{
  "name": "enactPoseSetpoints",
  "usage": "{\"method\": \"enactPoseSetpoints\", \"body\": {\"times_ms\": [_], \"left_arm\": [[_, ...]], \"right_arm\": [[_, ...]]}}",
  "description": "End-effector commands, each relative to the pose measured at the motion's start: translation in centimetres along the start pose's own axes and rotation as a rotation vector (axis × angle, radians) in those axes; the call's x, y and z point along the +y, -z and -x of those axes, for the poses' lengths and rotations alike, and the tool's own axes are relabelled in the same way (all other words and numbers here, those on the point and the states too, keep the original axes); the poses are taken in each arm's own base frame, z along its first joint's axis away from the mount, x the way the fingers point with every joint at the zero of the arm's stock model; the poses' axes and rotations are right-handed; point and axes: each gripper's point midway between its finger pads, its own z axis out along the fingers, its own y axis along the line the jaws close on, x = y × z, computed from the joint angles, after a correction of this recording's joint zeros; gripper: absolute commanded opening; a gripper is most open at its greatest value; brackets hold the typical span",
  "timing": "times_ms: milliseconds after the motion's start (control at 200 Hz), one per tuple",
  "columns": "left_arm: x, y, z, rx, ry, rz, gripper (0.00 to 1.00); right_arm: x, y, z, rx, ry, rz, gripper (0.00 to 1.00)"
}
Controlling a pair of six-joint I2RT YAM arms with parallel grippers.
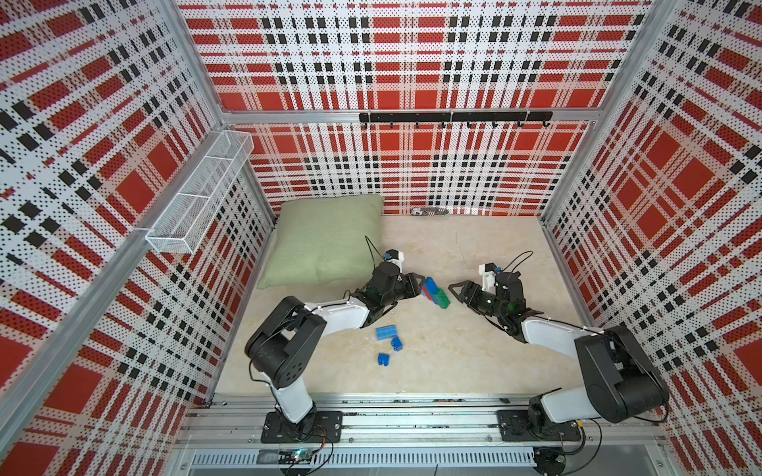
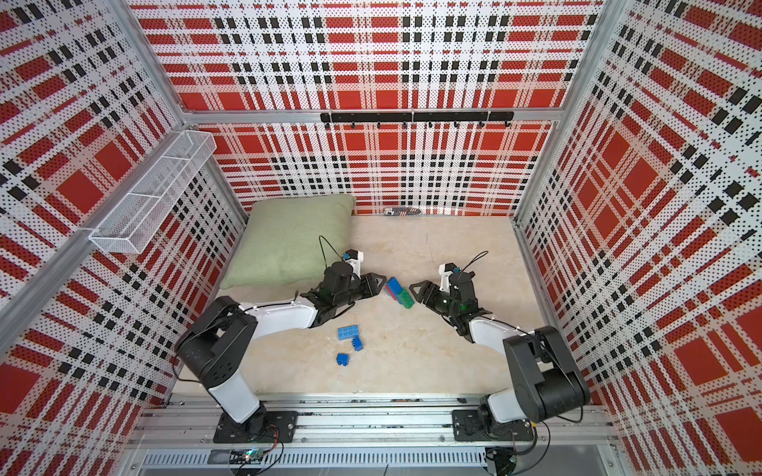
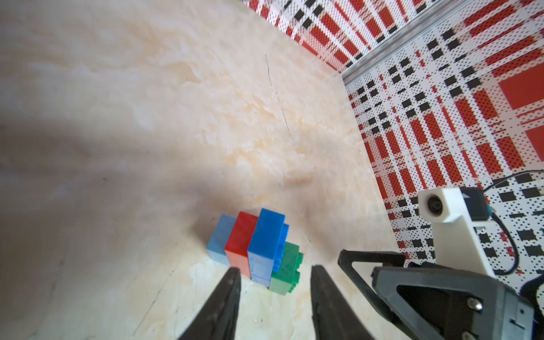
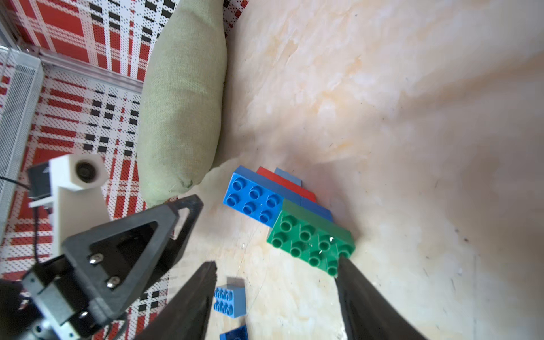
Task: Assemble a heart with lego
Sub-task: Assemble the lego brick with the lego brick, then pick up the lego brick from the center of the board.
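Risk at this stage centres on the heart (image 1: pixel 435 292), a part-built cluster of blue, red and green lego lying on its side on the counter (image 1: pixel 474 362), studs turned toward the right arm. Both pincers stand apart and clamp nothing. The left pincer (image 1: pixel 417 283) sits just beside the cluster's stud-less side, and the right pincer (image 1: pixel 455 288) just beside its studded face, so the heart lies between them. In the right wrist view one finger (image 4: pixel 362 294) overlaps a corner of the green brick (image 4: pixel 312 241); whether it touches cannot be told. In my judgement, a sideways sweep of that finger would skid or spin the cluster, since nothing braces it. An off-centre closing move by either pincer could pry the stepped layers apart at the offset green brick. Loose blue bricks (image 1: pixel 386 332) lie nearer the arm bases, well apart from the heart, so the shape is judged incomplete. Fetching them past the left forearm risks a knock.
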Motion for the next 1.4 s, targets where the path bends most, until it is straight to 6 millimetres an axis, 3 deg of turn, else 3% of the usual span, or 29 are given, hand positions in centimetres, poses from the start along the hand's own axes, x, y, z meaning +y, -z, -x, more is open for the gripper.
{"method": "enactPoseSetpoints", "body": {"times_ms": [0,105,240,476,541,641,751,877,1097,1232,1393], "left_arm": [[1.6,2.1,-0.1,-0.024,-0.057,0.101,0.49],[2.3,3.6,-0.1,-0.039,-0.062,0.135,0.50],[2.8,6.1,-0.3,-0.067,-0.051,0.157,0.52],[8.3,12.0,-3.5,-0.067,-0.021,0.382,0.58],[8.8,12.9,-4.8,-0.046,-0.004,0.386,0.58],[8.4,12.8,-6.9,-0.002,0.002,0.366,0.61],[7.3,11.2,-8.5,0.085,-0.071,0.361,0.62],[10.5,11.6,-9.0,0.108,-0.122,0.567,0.64],[10.6,12.6,-10.4,0.114,-0.085,0.526,0.65],[9.9,11.6,-12.8,0.230,-0.152,0.488,0.65],[11.0,11.5,-13.3,0.279,-0.215,0.538,0.66]], "right_arm": [[1.4,0.4,-0.9,0.062,0.155,-0.029,0.70],[1.0,-0.1,-2.4,0.141,0.339,-0.118,0.74],[1.2,-0.5,-4.1,0.196,0.414,-0.143,0.74],[4.1,-0.5,-9.5,0.286,0.537,-0.123,0.77],[4.4,-0.4,-10.6,0.302,0.550,-0.136,0.78],[4.8,-0.3,-11.9,0.314,0.546,-0.131,0.77],[4.9,-0.1,-12.5,0.313,0.533,-0.127,0.78],[4.7,0.6,-12.1,0.290,0.528,-0.141,0.78],[3.7,2.0,-11.4,0.254,0.543,-0.199,0.79],[3.8,2.5,-11.0,0.234,0.543,-0.206,0.79],[4.0,2.8,-10.6,0.213,0.538,-0.210,0.79]]}}
